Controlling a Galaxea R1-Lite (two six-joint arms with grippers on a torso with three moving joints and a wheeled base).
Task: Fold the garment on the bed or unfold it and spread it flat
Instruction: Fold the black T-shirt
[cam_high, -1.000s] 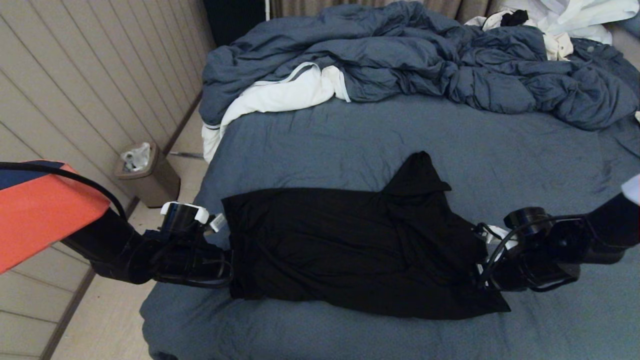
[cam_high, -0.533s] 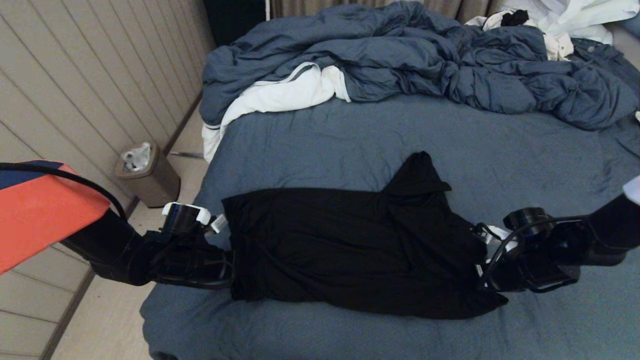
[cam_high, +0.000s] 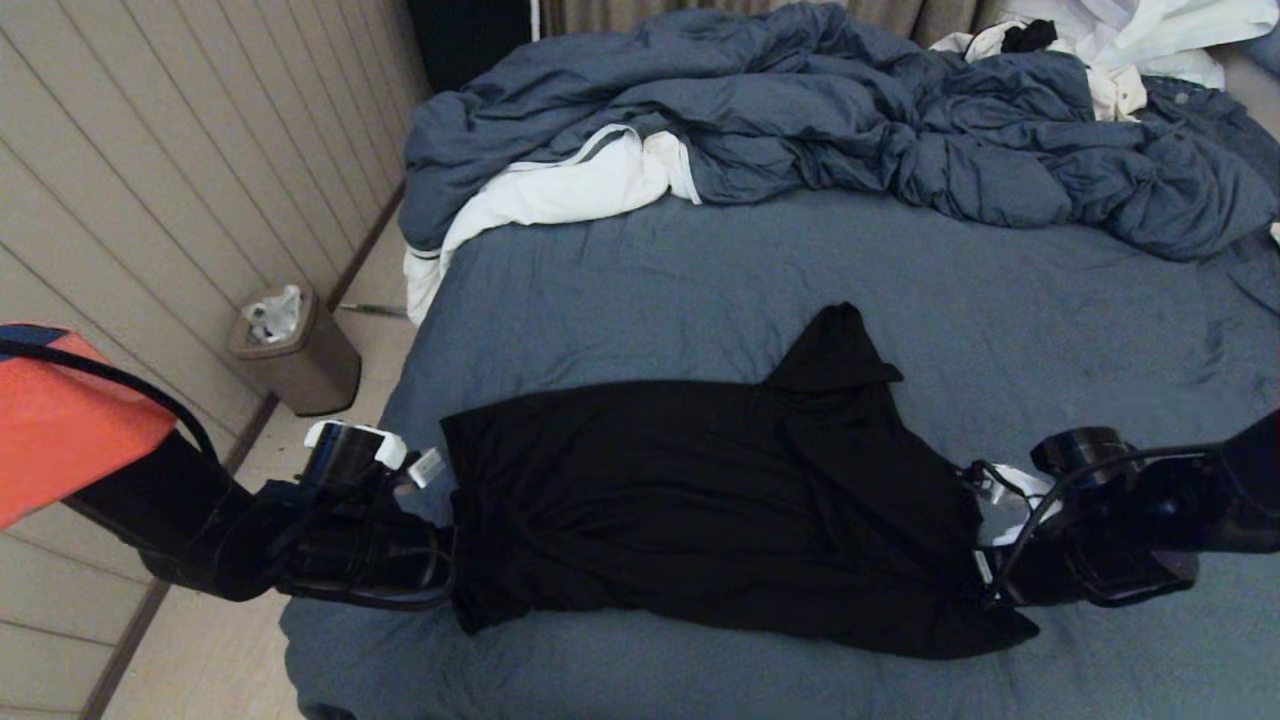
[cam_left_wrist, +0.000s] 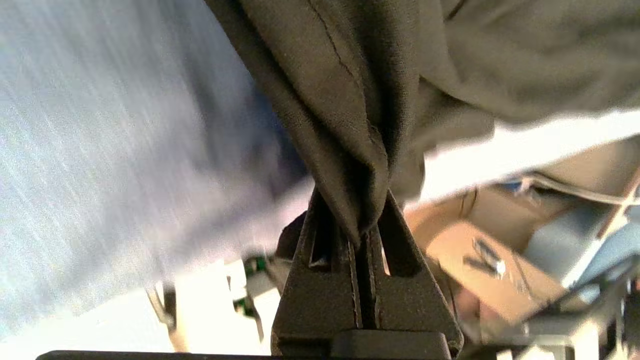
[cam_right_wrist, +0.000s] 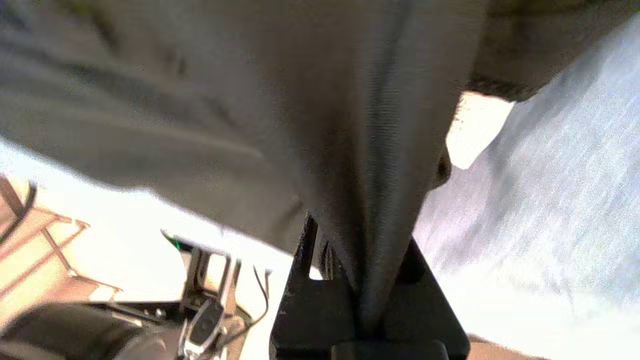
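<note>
The garment, a black T-shirt, lies in a long band across the near part of the bed, with one sleeve pointing toward the far side. My left gripper is at its left end, shut on a bunched fold of the cloth. In the left wrist view the dark fabric runs down into the closed left gripper. My right gripper is at the shirt's right end. Its wrist view shows the fabric pinched in the shut right gripper.
A rumpled blue duvet with white lining fills the far side of the bed. White clothes are piled at the far right corner. A small bin stands on the floor left of the bed, by the panelled wall.
The right gripper has shut on the shirt's right end. Both arms have moved outward and toward the near edge, pulling the shirt's near hem out longer.
</note>
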